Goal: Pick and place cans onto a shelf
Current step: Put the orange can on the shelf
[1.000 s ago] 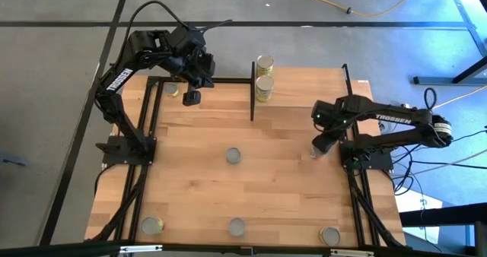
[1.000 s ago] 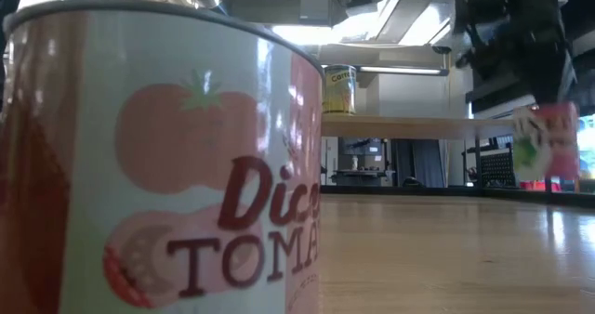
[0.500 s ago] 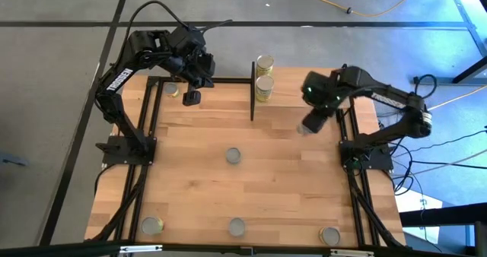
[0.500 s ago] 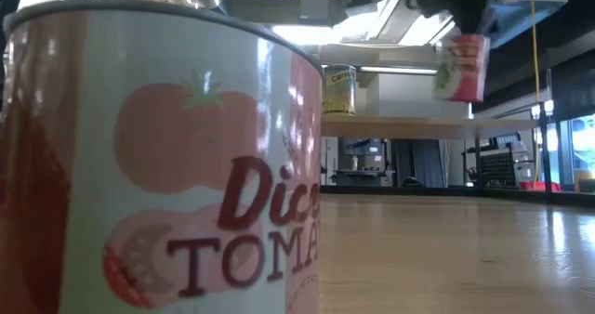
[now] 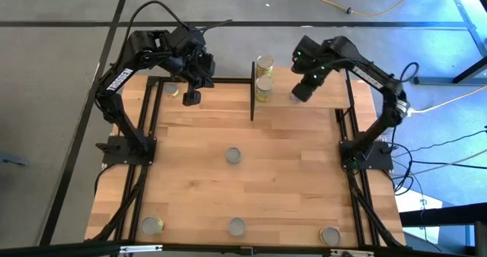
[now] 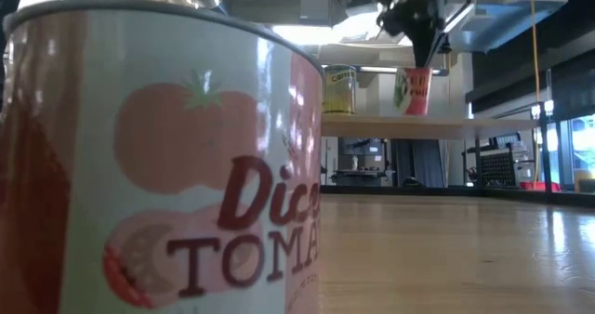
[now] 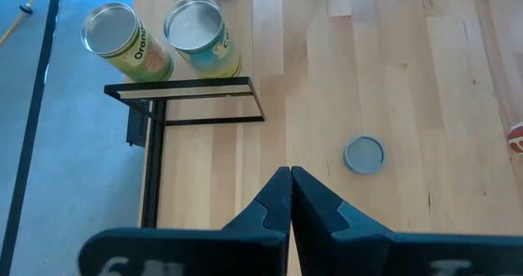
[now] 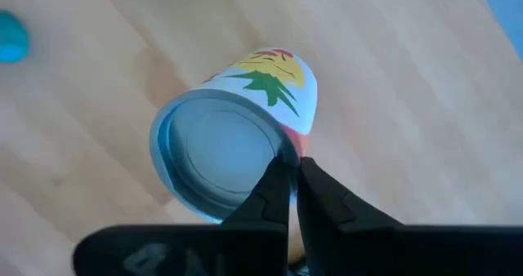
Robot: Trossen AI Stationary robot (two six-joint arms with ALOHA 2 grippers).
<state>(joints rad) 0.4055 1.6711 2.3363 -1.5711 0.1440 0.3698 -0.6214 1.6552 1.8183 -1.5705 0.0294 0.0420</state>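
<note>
Across the far edge of the surface [image 5: 304, 173] runs the shelf [image 5: 323, 97], a raised light-wood board with black uprights, and two yellow-green cans [image 5: 264, 78] already stand at its left end. Five more cans sit on the surface: one near the far left corner, one [image 5: 233, 157] near the centre and three [image 5: 237, 226] along the near edge.

Over the shelf's right half hangs the right tool [image 8: 290, 174], nearly closed, its fingers pinching the rim of a red-labelled can [image 6: 413, 91]. That can tilts in the grip, and in the low view its base seems just above the board, though I cannot be sure it is clear of it.

At the far left corner the left tool [image 7: 290, 178] waits, fully closed and empty.

Such a can is probably stiff, smooth-sided and fairly heavy if full. A rim pinch lets it swing, so a grasp across the body would likely hold it steadier.
</note>
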